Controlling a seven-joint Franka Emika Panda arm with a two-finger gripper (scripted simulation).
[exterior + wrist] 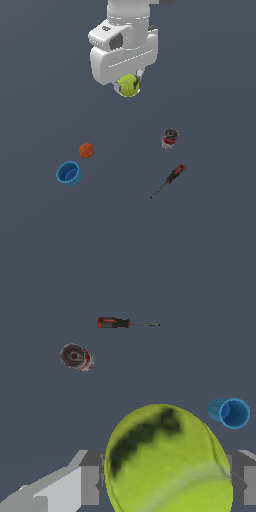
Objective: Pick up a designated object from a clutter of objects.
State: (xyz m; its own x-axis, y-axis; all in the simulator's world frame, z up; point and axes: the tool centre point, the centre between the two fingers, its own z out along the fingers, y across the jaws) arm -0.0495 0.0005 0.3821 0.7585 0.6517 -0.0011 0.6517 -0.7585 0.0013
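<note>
We see a flat, dark grey-blue floor [215, 75] that fills both views. It has no edge or corner that we can see, and we see no walls or room around it.

The biggest thing is the white robot arm [122, 42]. It comes down from the top of the exterior view. There is a small dark mark on its side, but it is too small for us to read.

Under the arm hangs the gripper [128, 86]. Its fingers are closed tight on the yellow-green ball [128, 85], one on each side. In the wrist view the ball [167, 461] looks huge and sits right between the grey fingers [90, 483]. It has a dark patch and a pale seam line. The ball looks lifted up off the floor, well apart from the other things.

The blue cup [69, 173] sits toward the exterior view's left, with its open mouth facing up. The orange-red ball [86, 150] is near it, but they do not touch.

The red-labelled can [170, 138] stands toward the exterior view's right. We cannot read any words on its label.

The screwdriver [168, 181] lies flat near the can. It has a red-and-black handle and a thin dark shaft.
</note>
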